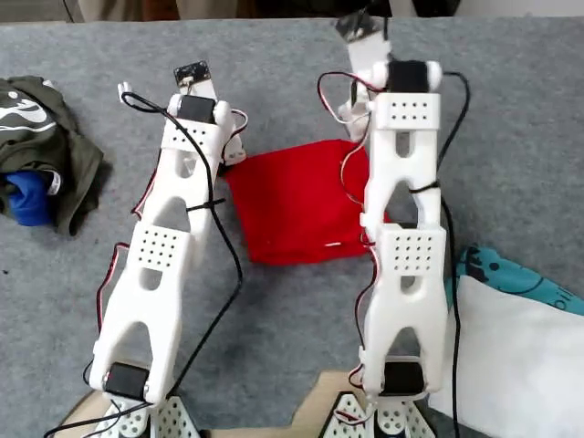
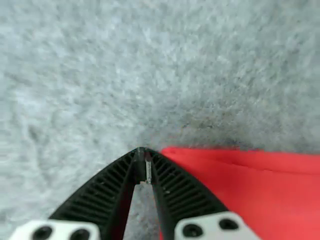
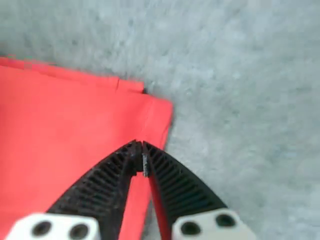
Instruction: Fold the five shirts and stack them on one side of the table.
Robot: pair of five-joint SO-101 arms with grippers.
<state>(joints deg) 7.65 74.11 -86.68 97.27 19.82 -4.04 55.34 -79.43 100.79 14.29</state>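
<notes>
High view: red shirt point(image 1: 292, 210) sits mid worktop point(image 1: 274, 55) between the arms. Left claw point(image 2: 143, 154) together beside its edge, right claw point(image 3: 141, 149) together over a corner. I'd open both, pinch corners evenly.

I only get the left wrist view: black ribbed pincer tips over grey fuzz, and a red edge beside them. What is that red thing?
Observer: It is a red cloth shirt, folded to a rough square, lying flat in the middle of the grey felt-covered table.
Visitor: And the other arm, what is it up to?
Observer: The right pincer is shut, its tips over the shirt close to one corner.
Visitor: Is that the only shirt?
Observer: No. A crumpled olive-green shirt lies in a heap at the table's left edge, with a blue cloth tucked under it.
</notes>
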